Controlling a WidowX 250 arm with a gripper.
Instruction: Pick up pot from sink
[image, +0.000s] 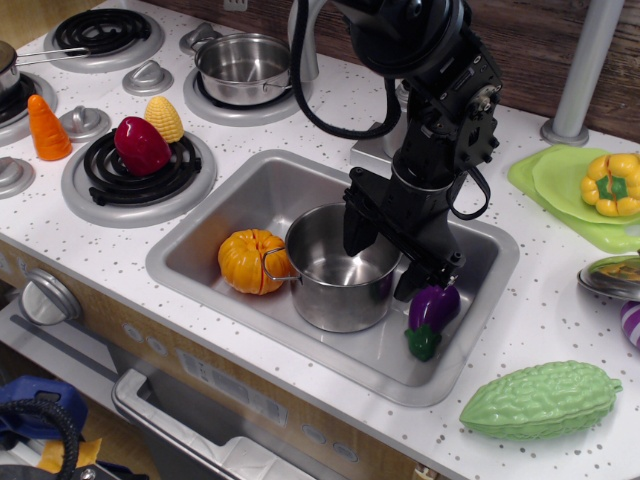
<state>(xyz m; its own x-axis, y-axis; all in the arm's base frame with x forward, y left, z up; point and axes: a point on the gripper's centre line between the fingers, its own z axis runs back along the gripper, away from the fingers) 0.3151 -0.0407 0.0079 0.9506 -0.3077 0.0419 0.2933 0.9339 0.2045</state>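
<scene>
Straddling the pot (335, 290) rim in the sink (200, 262): open-jawed tool (382, 257).

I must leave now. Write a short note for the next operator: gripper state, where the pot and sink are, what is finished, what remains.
Gripper: open, lowered over the pot's right rim, one finger inside and one outside; not closed on it.
Pot: upright in the sink, beside the orange pumpkin; purple eggplant to its right.
Done: approach to the pot.
Left: close on the rim, lift the pot out of the sink.
</scene>
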